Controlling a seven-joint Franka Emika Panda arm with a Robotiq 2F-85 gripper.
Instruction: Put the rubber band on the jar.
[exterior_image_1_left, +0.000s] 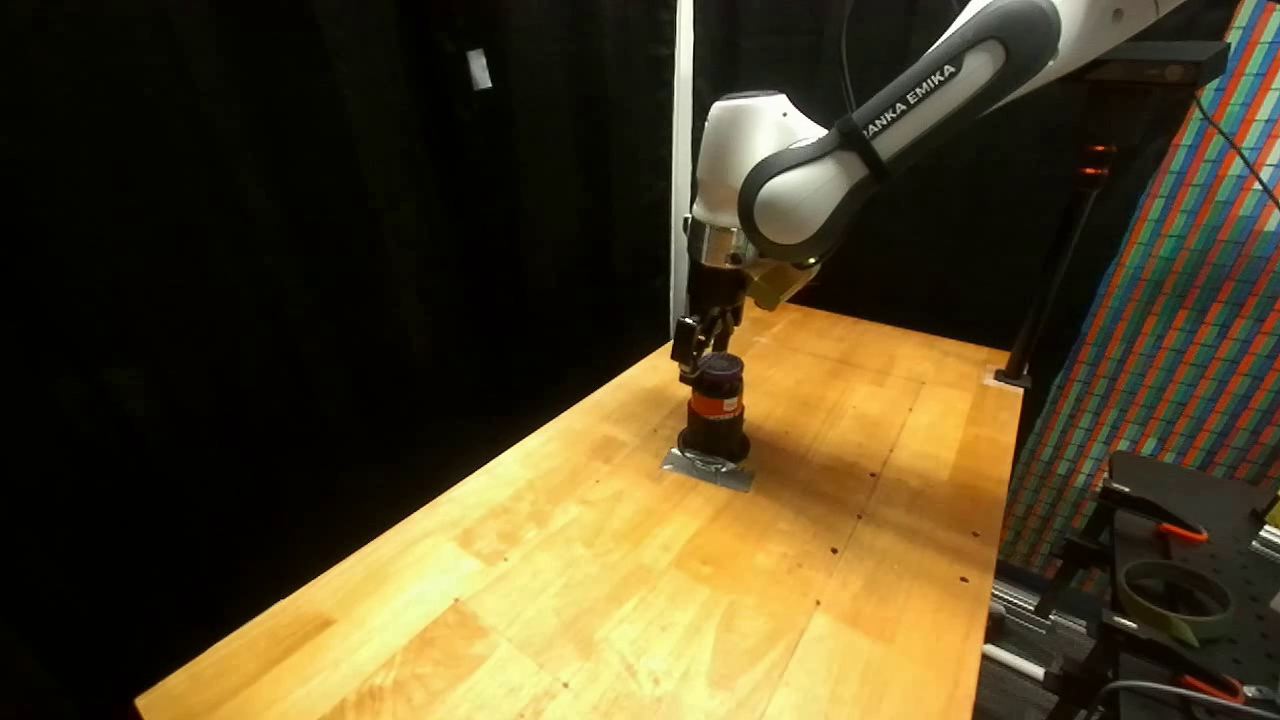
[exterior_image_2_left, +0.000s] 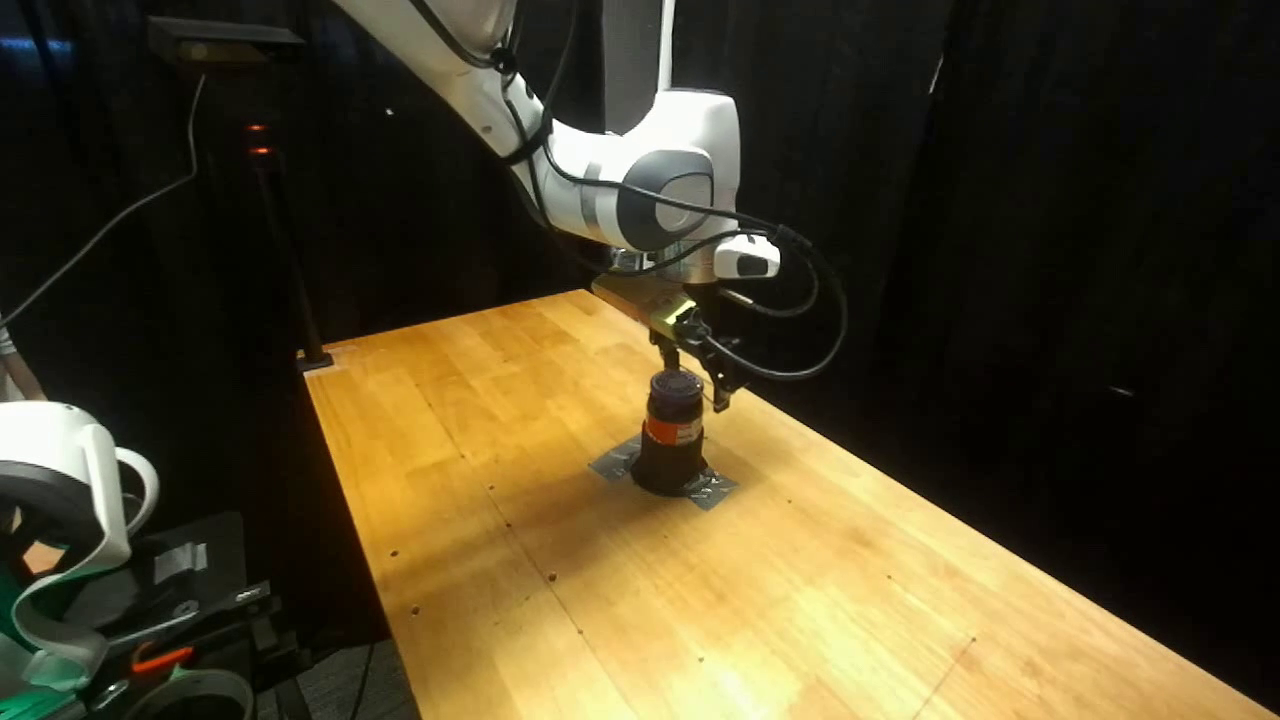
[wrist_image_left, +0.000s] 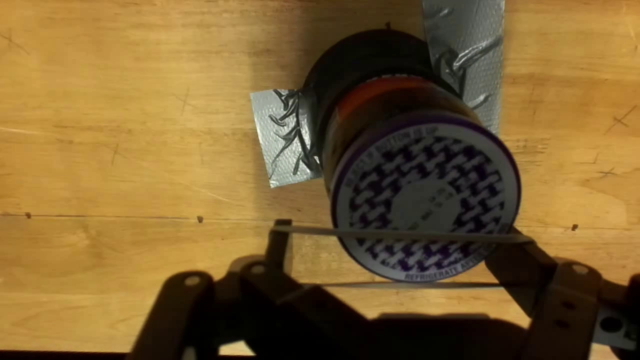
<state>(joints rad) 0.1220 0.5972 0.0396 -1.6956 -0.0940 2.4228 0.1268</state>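
Observation:
The jar stands upright with a dark lid and an orange-red label in both exterior views (exterior_image_1_left: 716, 405) (exterior_image_2_left: 673, 430). In the wrist view the jar (wrist_image_left: 425, 200) shows its purple-and-white patterned lid. My gripper (wrist_image_left: 402, 232) is open, with the pale rubber band (wrist_image_left: 312, 231) stretched around both fingers. One strand crosses over the lid; the lower strand runs along the lid's near edge. In both exterior views the gripper (exterior_image_1_left: 703, 363) (exterior_image_2_left: 697, 386) is close to the lid's top, offset to one side. Whether band or fingers touch the jar, I cannot tell.
The jar sits in a black round holder (exterior_image_2_left: 670, 468), fixed to the wooden table (exterior_image_1_left: 640, 600) by grey tape (exterior_image_1_left: 712, 474) (wrist_image_left: 285, 142). A black post (exterior_image_1_left: 1050, 270) stands at the table's far corner. A side cart with a tape roll (exterior_image_1_left: 1175, 600) is beyond the table edge.

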